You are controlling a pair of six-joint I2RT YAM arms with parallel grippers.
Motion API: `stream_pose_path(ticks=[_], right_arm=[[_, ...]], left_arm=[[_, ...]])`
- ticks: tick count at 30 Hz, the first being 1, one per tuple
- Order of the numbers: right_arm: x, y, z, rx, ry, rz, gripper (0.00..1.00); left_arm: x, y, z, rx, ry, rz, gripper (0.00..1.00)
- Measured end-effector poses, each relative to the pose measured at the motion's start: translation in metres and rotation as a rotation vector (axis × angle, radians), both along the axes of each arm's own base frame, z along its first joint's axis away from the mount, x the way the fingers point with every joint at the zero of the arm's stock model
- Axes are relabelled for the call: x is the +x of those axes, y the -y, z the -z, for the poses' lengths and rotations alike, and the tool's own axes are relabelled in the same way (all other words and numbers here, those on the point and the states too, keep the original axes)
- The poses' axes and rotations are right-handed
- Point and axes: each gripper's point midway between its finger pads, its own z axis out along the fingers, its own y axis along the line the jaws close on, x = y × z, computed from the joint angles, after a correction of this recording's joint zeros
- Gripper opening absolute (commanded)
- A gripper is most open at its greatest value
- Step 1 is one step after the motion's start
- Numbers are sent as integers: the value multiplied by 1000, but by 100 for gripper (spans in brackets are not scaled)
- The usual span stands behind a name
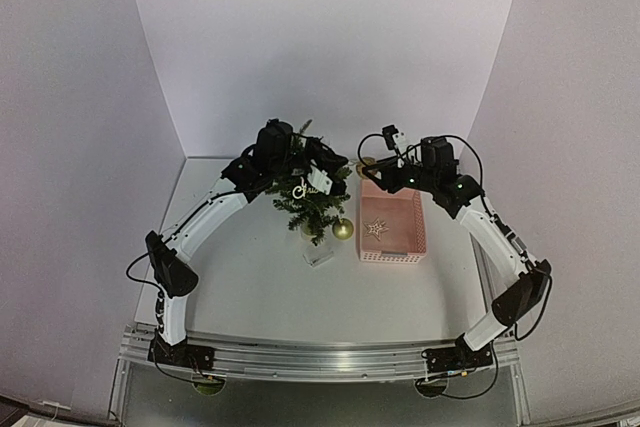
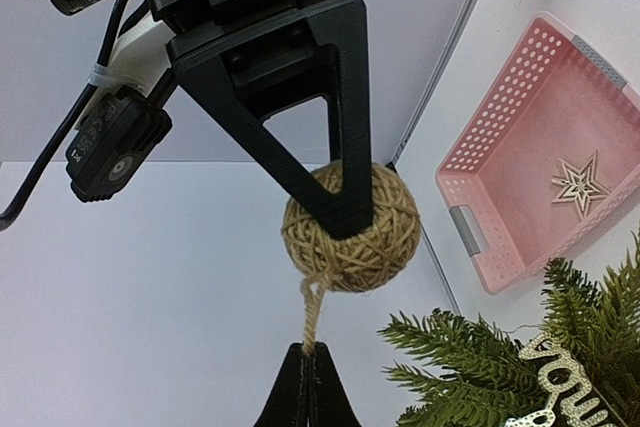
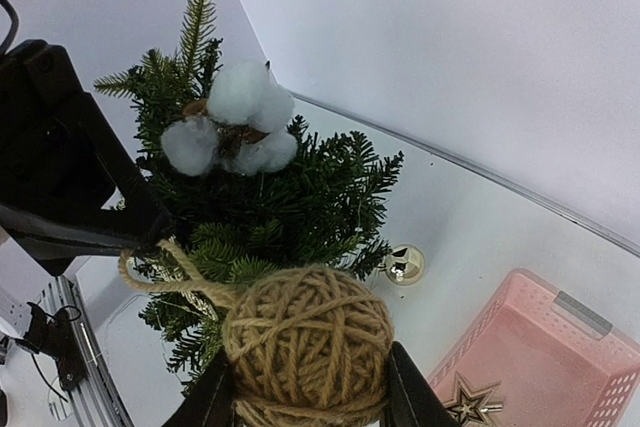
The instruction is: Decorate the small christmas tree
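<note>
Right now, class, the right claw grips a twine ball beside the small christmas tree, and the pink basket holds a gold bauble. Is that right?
Not quite. The pink basket holds a pale star, not a gold bauble; the left wrist view shows it. The rest stands: the right claw grips the twine ball beside the small christmas tree.

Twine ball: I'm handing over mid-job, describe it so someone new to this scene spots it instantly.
Find the small Christmas tree at the middle of the table, with the pink basket to its right. Between them, held up off the table, the right gripper clamps the twine ball. It is tan, matte wound string with a loop, unlike the shiny gold bauble or the white cotton tuft.
</note>
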Motion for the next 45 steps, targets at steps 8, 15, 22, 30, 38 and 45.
stream_pose_path(ticks=[8, 15, 22, 30, 38, 45], right_arm=[[6, 4, 8, -36, 13, 25, 6], [9, 5, 21, -60, -1, 33, 6], [12, 2, 29, -68, -16, 30, 6], [12, 1, 31, -70, -20, 29, 6], [12, 1, 38, -72, -28, 27, 6], [9, -2, 49, -78, -47, 13, 5]], left_arm=[[2, 1, 9, 19, -5, -3, 0], [6, -2, 14, 45, 9, -24, 0], [9, -4, 23, 74, 13, -42, 0], [10, -3, 24, 77, 12, -42, 0], [9, -3, 27, 84, 8, -40, 0], [5, -2, 31, 101, -3, -31, 0]])
